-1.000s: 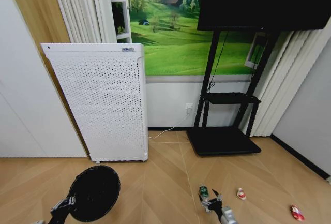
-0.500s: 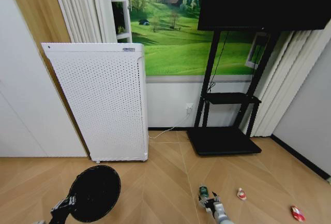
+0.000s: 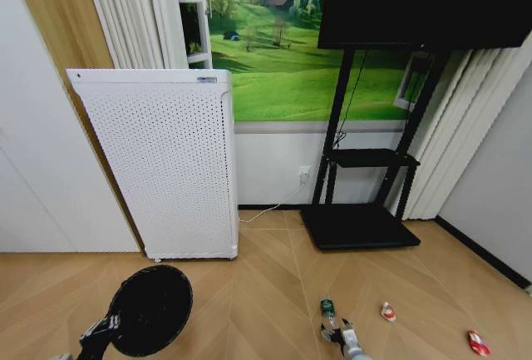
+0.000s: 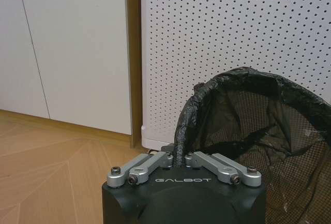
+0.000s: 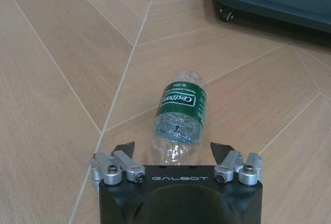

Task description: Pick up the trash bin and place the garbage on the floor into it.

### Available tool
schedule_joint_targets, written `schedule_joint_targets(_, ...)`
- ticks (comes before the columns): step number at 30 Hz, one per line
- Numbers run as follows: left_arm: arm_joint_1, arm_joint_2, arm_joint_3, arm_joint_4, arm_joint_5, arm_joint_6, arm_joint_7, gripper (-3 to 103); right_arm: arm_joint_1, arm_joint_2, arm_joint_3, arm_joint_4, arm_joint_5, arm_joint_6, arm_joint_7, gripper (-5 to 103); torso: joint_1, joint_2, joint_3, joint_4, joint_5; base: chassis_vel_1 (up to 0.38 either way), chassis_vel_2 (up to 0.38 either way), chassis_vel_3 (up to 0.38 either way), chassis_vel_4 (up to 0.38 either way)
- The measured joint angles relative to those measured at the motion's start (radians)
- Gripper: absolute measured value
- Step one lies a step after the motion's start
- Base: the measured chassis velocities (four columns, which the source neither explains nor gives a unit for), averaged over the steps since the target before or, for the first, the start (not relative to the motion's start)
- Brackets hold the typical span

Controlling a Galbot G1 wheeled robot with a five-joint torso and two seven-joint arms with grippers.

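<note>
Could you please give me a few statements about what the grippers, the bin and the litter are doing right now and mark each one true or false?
1. The left gripper is shut on the rim of the trash bin. True.
2. The right gripper is clamped shut on the bottle. False: its fingers are open, one on either side of the bottle, which lies on the floor.
3. The bottle carries a green label. True.
4. The bottle already lies inside the trash bin. False: it lies on the floor, and the bin shows just its dark bag liner.
5. Two small red-and-white litter items lie on the floor to the robot's right of the bottle. True.
</note>
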Motion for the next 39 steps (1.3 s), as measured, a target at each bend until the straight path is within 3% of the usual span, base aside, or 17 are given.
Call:
schedule_joint_targets(4,-0.001,0.0,-0.001,0.002,-0.001,0.0,-0.001,3,0.004,0.007,-0.003,-0.009,-0.006,0.0,0.0,71,0.0,0.0,0.0,-0.0001,0.0,0.0,0.0,0.0,0.0)
schedule_joint_targets(7,0.0,-0.001,-0.004,0.005,-0.005,-0.001,-0.002,3,0.009,0.017,-0.004,-0.02,-0.015,0.004,0.001,54,0.0,0.0,0.0,0.0,0.0,0.0,0.0,0.0,0.0)
schedule_joint_targets(9,0.0,-0.001,-0.004,0.006,-0.005,-0.001,-0.002,3,0.009,0.018,-0.004,-0.021,-0.016,0.005,0.001,54,0.0,0.0,0.0,0.0,0.0,0.0,0.0,0.0,0.0)
schedule_joint_targets(10,0.0,-0.002,-0.004,0.008,-0.005,-0.002,-0.002,3,0.01,0.021,-0.003,-0.023,-0.018,0.008,0.001,44,0.0,0.0,0.0,0.0,-0.0001,0.0,0.0,0.0,0.0)
schedule_joint_targets(13,-0.001,-0.001,-0.004,0.008,-0.006,-0.002,-0.003,3,0.008,0.021,-0.002,-0.023,-0.023,0.015,0.001,34,0.0,0.0,0.0,0.0001,0.0001,0.0,0.0,0.0,0.0)
schedule_joint_targets(15,-0.002,0.0,-0.004,0.007,-0.006,-0.002,-0.004,3,0.006,0.021,-0.001,-0.023,-0.024,0.018,0.001,34,0.0,0.0,0.0,-0.0001,0.0001,0.0,0.0,0.0,0.0)
schedule_joint_targets(16,-0.003,0.002,-0.003,0.005,-0.009,-0.002,-0.005,3,0.004,0.021,0.002,-0.023,-0.025,0.02,0.001,27,0.0,0.0,0.0,-0.0001,0.0001,0.0,0.0,0.0,0.0)
schedule_joint_targets(19,-0.004,0.003,-0.002,0.002,-0.01,-0.002,-0.005,3,-0.001,0.02,0.005,-0.02,-0.024,0.021,0.001,25,0.0,0.0,0.0,0.0,0.0001,0.0,0.0,0.0,0.0)
schedule_joint_targets(20,-0.005,0.004,-0.001,0.003,-0.011,-0.002,-0.006,3,-0.006,0.018,0.008,-0.014,-0.023,0.02,0.001,19,0.0,0.0,0.0,-0.0001,0.0001,0.0,0.0,0.0,0.0)
schedule_joint_targets(34,-0.018,0.004,0.014,0.006,-0.014,0.001,-0.006,3,-0.041,0.0,0.028,0.032,-0.007,0.018,0.0,18,0.0,0.0,0.0,0.0001,0.0002,0.0,0.0,0.0,0.0)
schedule_joint_targets(37,-0.054,0.046,0.039,0.012,-0.065,0.05,0.0,3,-0.138,-0.033,0.081,0.27,0.146,0.055,-0.078,18,0.0,0.0,0.0,0.0002,0.0003,0.0,0.0,0.0,0.0)
schedule_joint_targets(39,-0.069,0.058,0.051,0.017,-0.078,0.061,0.003,3,-0.162,-0.045,0.089,0.331,0.17,0.073,-0.099,18,0.0,0.0,0.0,0.0001,0.0001,0.0,0.0,0.0,0.0)
